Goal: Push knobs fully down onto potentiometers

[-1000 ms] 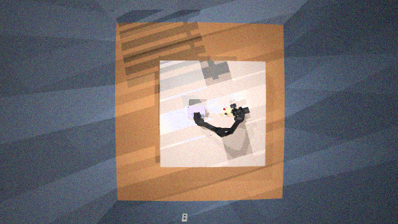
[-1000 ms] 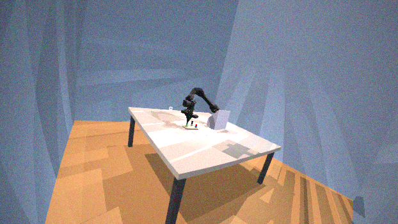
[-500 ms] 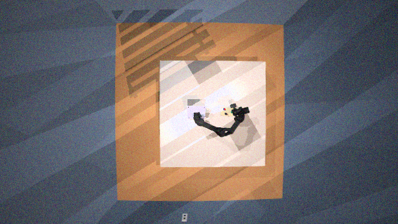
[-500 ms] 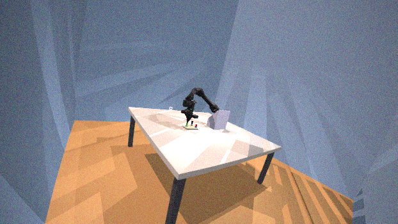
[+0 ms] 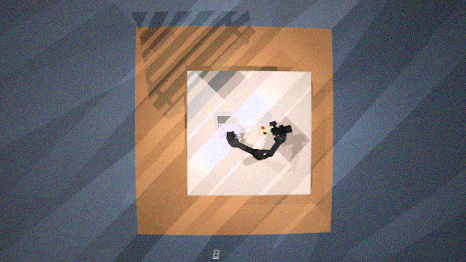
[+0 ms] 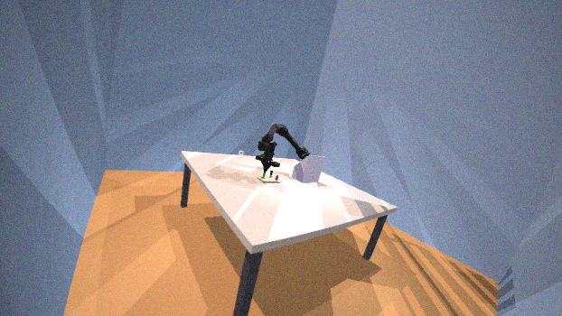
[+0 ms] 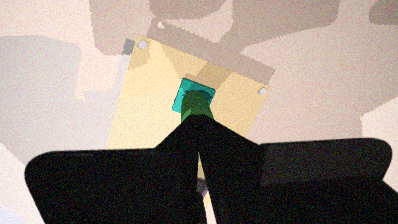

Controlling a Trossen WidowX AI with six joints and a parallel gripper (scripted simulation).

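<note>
The gripper (image 5: pixel 273 130) (image 6: pixel 265 171) (image 7: pixel 196 122) is closed, with nothing pinched in it. Its tips are together right over the green knob (image 6: pixel 264 175) (image 7: pixel 196 103), probably so they can push it down like one blunt finger. Under that knob is a teal potentiometer (image 7: pixel 179 98), on the yellow circuit board (image 5: pixel 261 133) (image 6: pixel 272 181) (image 7: pixel 131 105) below the tips. The board's legs likely keep it off the table (image 5: pixel 247 180) (image 6: pixel 253 217). A red knob (image 5: pixel 263 128) (image 6: pixel 276 176) is on the board too, off to one side of the tips. The black arm (image 5: pixel 245 148) (image 6: pixel 291 138) bends up high, then reaches down, so the push should go straight.
</note>
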